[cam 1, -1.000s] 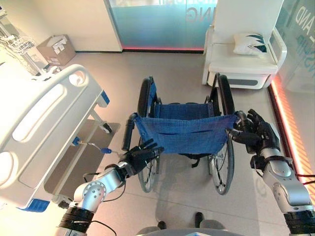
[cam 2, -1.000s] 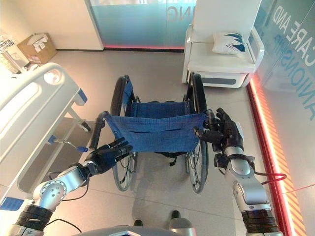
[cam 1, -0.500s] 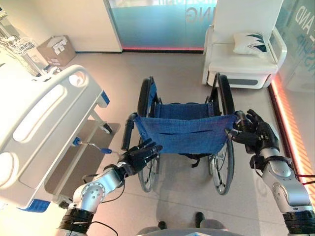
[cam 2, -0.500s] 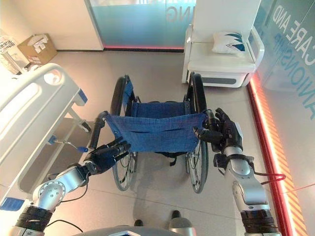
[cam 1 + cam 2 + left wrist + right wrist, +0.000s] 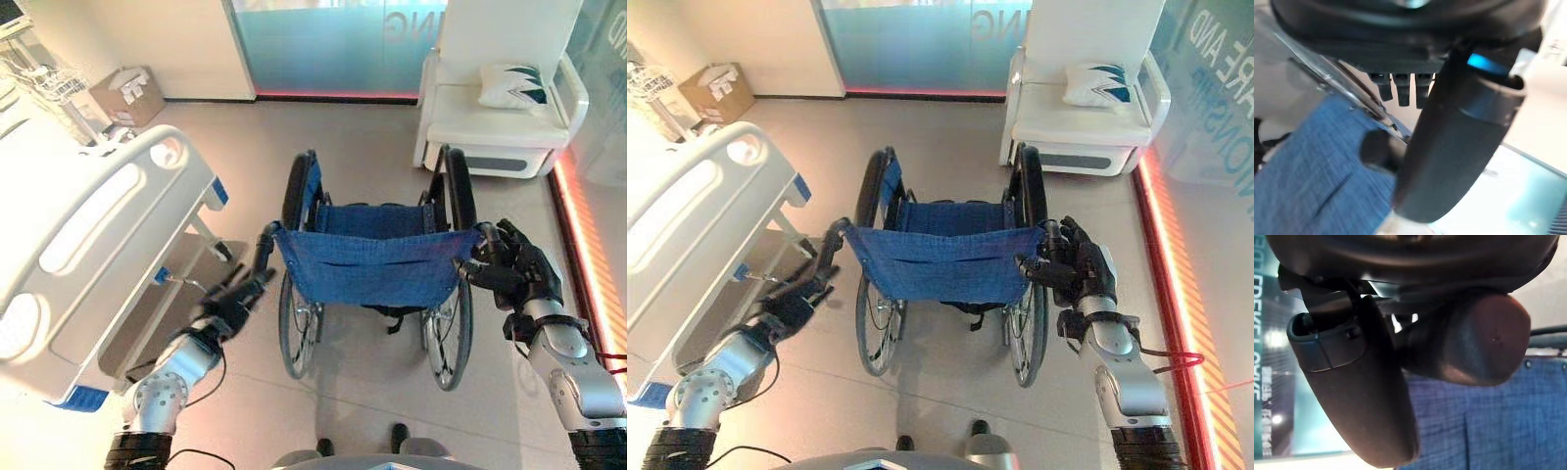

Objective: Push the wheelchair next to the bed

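The wheelchair (image 5: 372, 264), with a blue cloth back and black wheels, stands in the middle of the floor facing away from me. The white hospital bed (image 5: 88, 235) lies to its left, a short gap away. My left hand (image 5: 227, 305) reaches up with straight fingers to the lower end of the left push handle (image 5: 264, 253); whether they touch it is unclear. In the left wrist view the blue cloth (image 5: 1308, 166) shows just past that hand. My right hand (image 5: 519, 277) is curled round the right push handle (image 5: 1474, 342) beside the cloth back.
A white armchair (image 5: 490, 122) with a pillow stands ahead on the right. A cardboard box (image 5: 122, 93) sits by the far wall on the left. A glass wall with a glowing red strip (image 5: 578, 245) runs along the right. The bed's grey base plate (image 5: 171, 304) lies low beside the left wheel.
My left hand has moved left from under the cloth back to the left push handle. The right hand has kept its hold. The camera has shifted a little.
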You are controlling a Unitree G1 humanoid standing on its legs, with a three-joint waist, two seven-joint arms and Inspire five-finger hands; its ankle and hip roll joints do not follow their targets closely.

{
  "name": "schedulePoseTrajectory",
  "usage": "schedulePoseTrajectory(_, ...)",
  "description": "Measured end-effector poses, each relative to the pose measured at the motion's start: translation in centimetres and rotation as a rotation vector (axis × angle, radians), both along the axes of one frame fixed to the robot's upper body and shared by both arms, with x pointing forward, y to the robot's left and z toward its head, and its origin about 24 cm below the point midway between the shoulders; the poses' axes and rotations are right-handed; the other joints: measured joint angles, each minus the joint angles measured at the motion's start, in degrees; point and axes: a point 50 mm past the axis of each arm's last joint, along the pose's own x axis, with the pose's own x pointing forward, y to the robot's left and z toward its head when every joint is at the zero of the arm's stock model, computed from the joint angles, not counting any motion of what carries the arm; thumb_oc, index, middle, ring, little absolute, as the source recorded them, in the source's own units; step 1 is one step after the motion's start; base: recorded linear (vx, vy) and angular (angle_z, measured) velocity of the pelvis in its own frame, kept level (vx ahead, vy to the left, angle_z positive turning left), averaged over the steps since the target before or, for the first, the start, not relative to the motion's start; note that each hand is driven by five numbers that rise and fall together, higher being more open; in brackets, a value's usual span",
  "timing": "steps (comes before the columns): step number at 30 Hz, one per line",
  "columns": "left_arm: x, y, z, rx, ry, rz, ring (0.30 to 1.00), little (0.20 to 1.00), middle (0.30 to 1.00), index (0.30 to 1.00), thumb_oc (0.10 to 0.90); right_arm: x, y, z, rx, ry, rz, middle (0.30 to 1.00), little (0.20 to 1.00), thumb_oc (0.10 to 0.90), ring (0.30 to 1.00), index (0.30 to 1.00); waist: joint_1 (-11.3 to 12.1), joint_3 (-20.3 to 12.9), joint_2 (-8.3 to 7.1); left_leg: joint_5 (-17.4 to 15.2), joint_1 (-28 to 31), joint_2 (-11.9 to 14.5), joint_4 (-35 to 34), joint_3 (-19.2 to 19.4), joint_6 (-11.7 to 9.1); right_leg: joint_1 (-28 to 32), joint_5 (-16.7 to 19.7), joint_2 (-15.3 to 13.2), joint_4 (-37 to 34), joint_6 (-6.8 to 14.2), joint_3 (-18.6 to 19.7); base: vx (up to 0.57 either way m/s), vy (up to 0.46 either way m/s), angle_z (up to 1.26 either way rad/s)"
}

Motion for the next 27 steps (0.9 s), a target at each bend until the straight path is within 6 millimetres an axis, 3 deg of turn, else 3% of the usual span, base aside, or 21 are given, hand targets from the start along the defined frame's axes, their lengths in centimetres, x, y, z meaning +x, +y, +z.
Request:
schedulePoseTrajectory(4,-0.3,2.5,1.2,0.015,-0.043,0.131,0.9,0.9,0.9,0.9,0.8,-0.6,-0.6,0.1,-0.004,0.0,-0.022,0.9,0.9,0.8,0.9,0.9,1.1,0.0,0.25,0.0,-0.2,0.0,0.0,-0.1,0.0,-0.1,0.0,0.0,0.0,0.0,-0.2,0.0,0.002,0.01)
schedulePoseTrajectory(9,-0.5,3.0,1.4,0.005,-0.057,0.156,0.9,0.9,0.9,0.9,0.8,-0.9,-1.3,0.2,-0.008,-0.004,-0.052,0.9,0.9,0.8,0.9,0.9,1.5,0.0,0.2,0.0,-0.5,-0.1,0.0,-0.7,0.0,-0.1,0.0,-0.1,0.0,0.0,-0.4,-0.01,0.006,0.06)
schedulePoseTrajectory(16,-0.3,1.8,1.8,-0.115,-0.122,0.037,0.9,0.9,0.9,0.9,0.8,-1.0,-1.5,0.3,-0.008,-0.005,-0.061,0.9,0.9,0.8,0.9,0.9,2.0,0.0,0.15,0.1,-0.6,-0.1,0.4,-0.9,-0.1,-0.1,0.0,-0.1,0.0,0.0,-0.6,0.0,0.001,0.01)
schedulePoseTrajectory(22,0.0,-1.7,2.4,-0.143,-0.135,-0.202,0.9,0.9,0.9,0.9,0.8,-1.1,-1.5,0.1,-0.008,0.002,-0.06,0.9,0.9,0.8,0.9,0.9,2.1,0.0,-0.28,0.2,-0.6,-0.1,0.0,-1.0,-0.2,-0.1,0.0,0.0,0.0,0.0,-0.6,0.0,0.0,0.0)
schedulePoseTrajectory(27,-0.1,-2.3,2.3,-0.141,-0.124,-0.248,0.9,0.9,0.9,0.9,0.8,-1.1,-1.3,0.0,-0.009,0.005,-0.056,0.9,0.9,0.8,0.9,0.9,1.8,0.0,-0.41,0.2,-0.6,-0.1,0.0,-1.0,-0.1,-0.1,0.0,0.0,0.0,0.0,-0.6,0.0,0.0,0.0)
